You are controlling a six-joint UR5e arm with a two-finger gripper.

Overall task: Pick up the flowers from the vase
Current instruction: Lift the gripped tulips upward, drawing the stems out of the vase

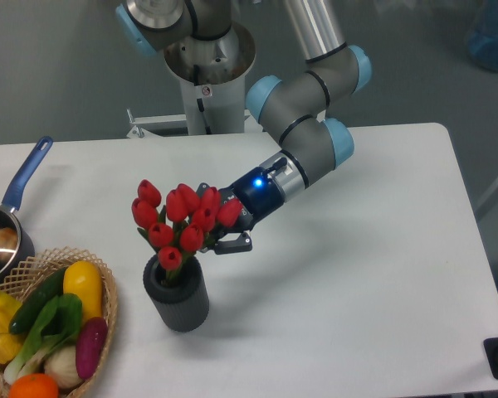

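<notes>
The flowers, a bunch of red tulip buds with green leaves, stand raised above the vase, with only their lowest part still at its mouth. The vase is short, dark grey and ribbed, near the table's front left. My gripper reaches in from the right, tilted down to the left, and is shut on the flowers just behind the buds. Its fingertips are partly hidden by the blooms.
A woven wicker basket holding colourful vegetables sits at the front left corner, close to the vase. A blue-handled pan lies at the left edge. The white table's right edge is far from my arm.
</notes>
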